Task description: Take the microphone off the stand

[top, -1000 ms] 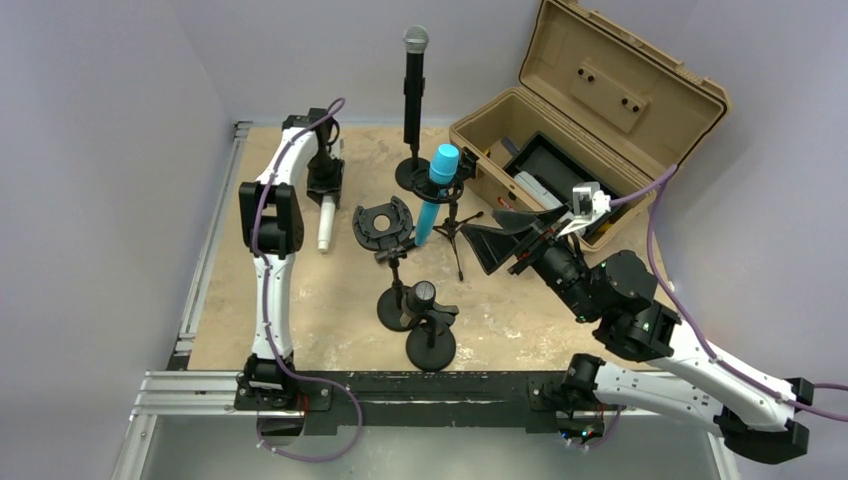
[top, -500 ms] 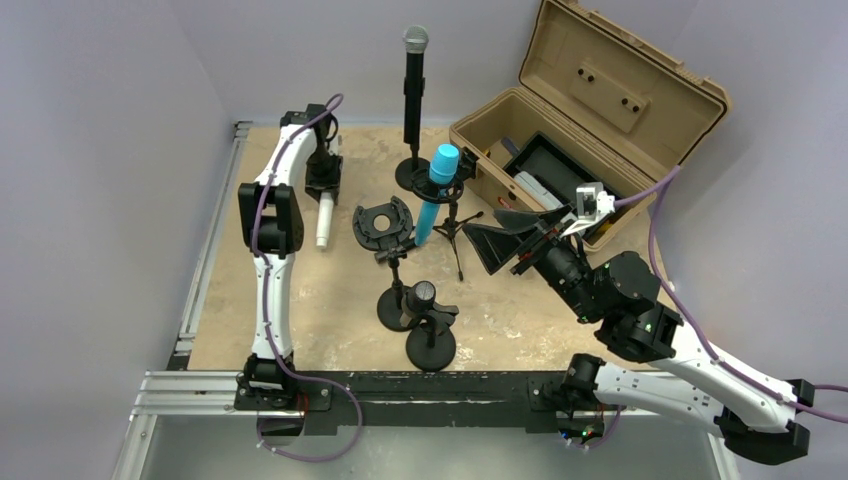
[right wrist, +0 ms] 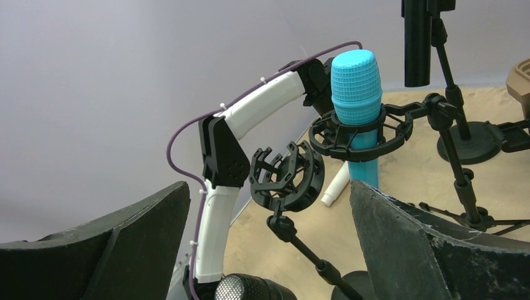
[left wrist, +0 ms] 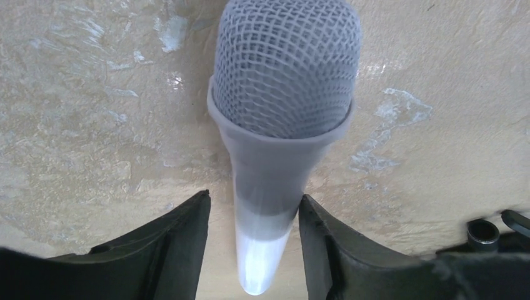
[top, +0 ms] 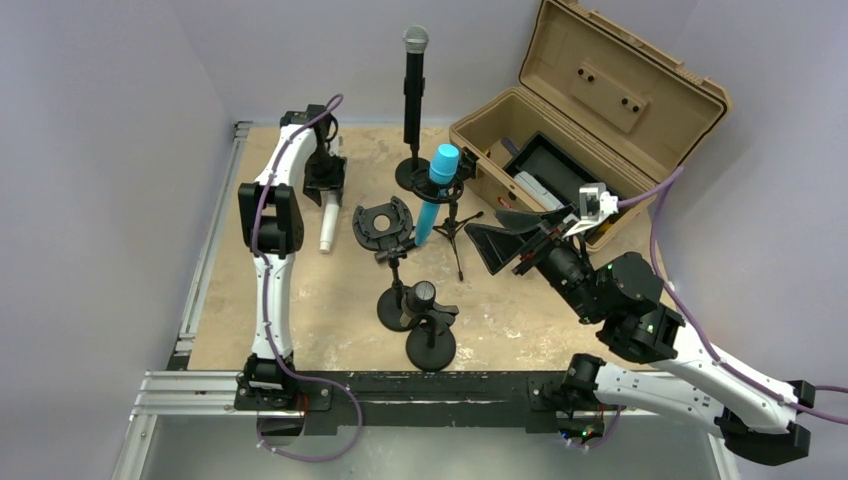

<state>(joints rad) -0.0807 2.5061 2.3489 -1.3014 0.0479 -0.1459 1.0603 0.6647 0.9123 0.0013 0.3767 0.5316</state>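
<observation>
Top external view: against the frame a second earlier, the right arm has hardly moved, and everything on the table [top: 300, 300] lies where it did. The left gripper [top: 325, 185] sits in the upper left over the white microphone [top: 325, 228], which lies flat on the table, out of any stand and left of the empty shock mount [top: 383, 222]. In the left wrist view the two fingers [left wrist: 187, 237] straddle the microphone's handle with a gap on at least one side, so the jaws are released rather than clamped. The right gripper [top: 488, 225] hovers right of centre with its jaws spread wide and nothing between them, facing the stands.

Four microphones show:
- the white one on the table
- a blue microphone [top: 437, 185] held in a shock mount on a tripod stand [top: 455, 225]
- a black microphone [top: 413, 95] upright on a round-base stand [top: 410, 172] at the back
- a dark mesh-headed microphone [top: 423, 294] low on the near stand [top: 431, 348]

With the empty mount's stand [top: 393, 310], that makes four stands. One tan case [top: 600, 90] stands open in the upper right.
</observation>
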